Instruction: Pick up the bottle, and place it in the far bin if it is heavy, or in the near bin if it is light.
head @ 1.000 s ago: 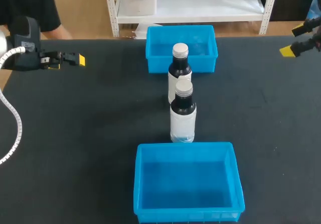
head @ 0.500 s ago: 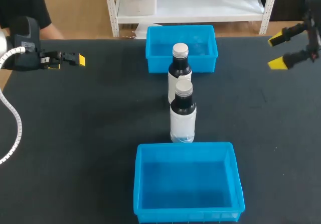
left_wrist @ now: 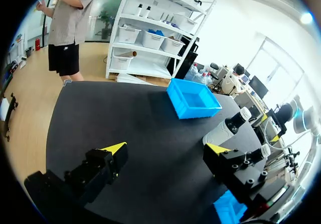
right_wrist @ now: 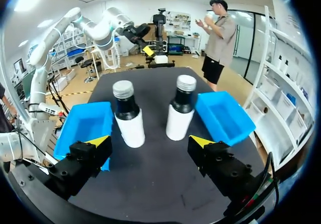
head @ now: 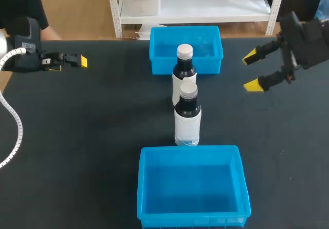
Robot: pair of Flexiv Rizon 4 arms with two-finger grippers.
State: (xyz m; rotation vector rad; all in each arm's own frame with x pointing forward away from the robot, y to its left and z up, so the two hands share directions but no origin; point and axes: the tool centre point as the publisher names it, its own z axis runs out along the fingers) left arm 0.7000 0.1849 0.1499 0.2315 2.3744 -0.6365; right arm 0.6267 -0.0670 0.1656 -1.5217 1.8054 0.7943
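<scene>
Right hand (head: pixel 252 71), fingers spread, well apart from the far bottle (head: pixel 184 70)

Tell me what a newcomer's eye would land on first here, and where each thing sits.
Two dark bottles with white labels stand in line at mid-table, the far bottle close to the far blue bin, the near bottle close to the near blue bin. The right tool hangs open, yellow-tipped, to the right of the far bottle, clear of it.
</scene>
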